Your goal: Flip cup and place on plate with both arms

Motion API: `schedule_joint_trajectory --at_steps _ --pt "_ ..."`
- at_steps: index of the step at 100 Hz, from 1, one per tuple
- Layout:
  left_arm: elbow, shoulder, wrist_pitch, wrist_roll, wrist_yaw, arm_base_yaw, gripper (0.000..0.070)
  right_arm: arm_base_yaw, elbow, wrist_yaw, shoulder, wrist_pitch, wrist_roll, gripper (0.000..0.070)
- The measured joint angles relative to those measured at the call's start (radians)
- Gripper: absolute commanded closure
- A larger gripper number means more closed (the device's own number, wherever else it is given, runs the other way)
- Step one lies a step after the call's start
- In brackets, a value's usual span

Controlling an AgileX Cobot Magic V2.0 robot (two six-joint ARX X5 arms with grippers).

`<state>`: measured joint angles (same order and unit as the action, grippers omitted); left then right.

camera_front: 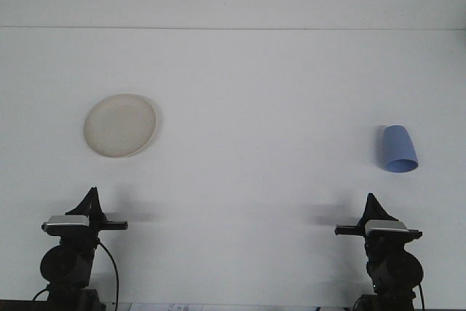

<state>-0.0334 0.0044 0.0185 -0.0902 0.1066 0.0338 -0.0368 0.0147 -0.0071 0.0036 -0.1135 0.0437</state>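
Right gripper (pixel 372 199): parked low at the table's near edge; its fingers are closed.
Left gripper (pixel 91 193): parked likewise, below the plate (pixel 119 125); fingers closed.
Cup (pixel 397 149): blue, seemingly on its side, far right, well apart from the plate.
Risk: I judge it may roll off a poor grasp, or slip at handover.

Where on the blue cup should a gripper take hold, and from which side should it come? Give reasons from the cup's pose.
Probably the side wall of the blue cup, near its middle, approached from above by the right gripper, the nearer arm. The cup appears to lie tipped on the table, wider end toward the robot, so its curved sides are exposed.
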Motion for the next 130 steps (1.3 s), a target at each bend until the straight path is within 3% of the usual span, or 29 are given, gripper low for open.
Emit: schedule_joint_trajectory --at_steps 91,108,130 --pt "0.000 0.000 0.000 0.000 0.000 0.000 0.0685 0.000 0.000 -0.003 0.000 0.023 0.009 0.0694" --pt "0.000 0.000 0.000 0.000 0.000 0.000 0.0685 0.000 0.000 -0.077 0.000 0.022 0.135 0.0694" --pt "0.000 0.000 0.000 0.000 0.000 0.000 0.0685 0.000 0.027 -0.067 0.000 0.039 0.321 0.0698"
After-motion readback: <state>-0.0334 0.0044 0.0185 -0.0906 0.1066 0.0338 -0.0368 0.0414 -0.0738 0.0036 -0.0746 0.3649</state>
